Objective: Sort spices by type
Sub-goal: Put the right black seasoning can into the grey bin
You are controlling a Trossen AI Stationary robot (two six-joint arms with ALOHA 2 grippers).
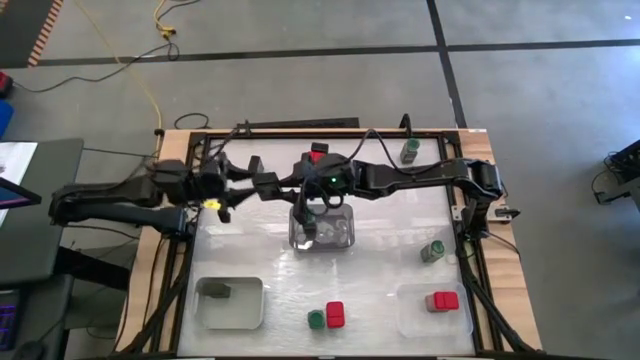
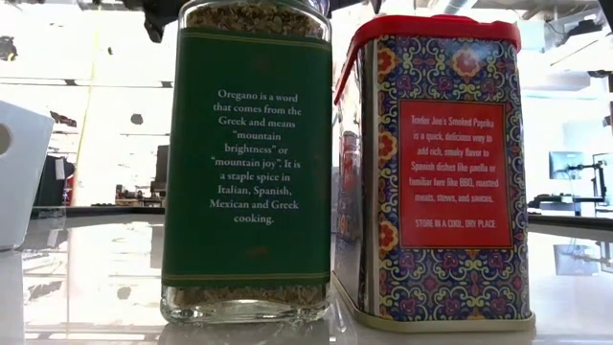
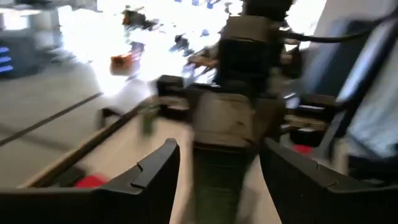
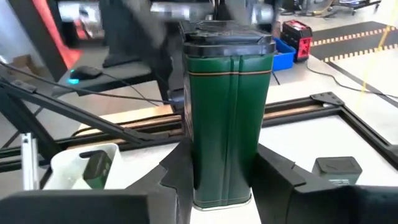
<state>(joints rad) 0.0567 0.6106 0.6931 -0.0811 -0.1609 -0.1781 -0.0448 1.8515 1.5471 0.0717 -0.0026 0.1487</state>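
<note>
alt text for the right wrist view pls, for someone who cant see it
The right gripper is shut on a tall dark green tin with a black lid, held upright over the white table. A white tray holding a small green container sits off to one side, and another dark lidded container to the other.

We looked straight down from high overhead on the whole pale wooden-edged table [image 1: 250, 265]. Our low camera sat at tabletop height, very near a green-labelled glass oregano jar [image 2: 247, 163], seen at six o'clock overhead. Both wrist cameras faced sideways, toward each other.
</note>
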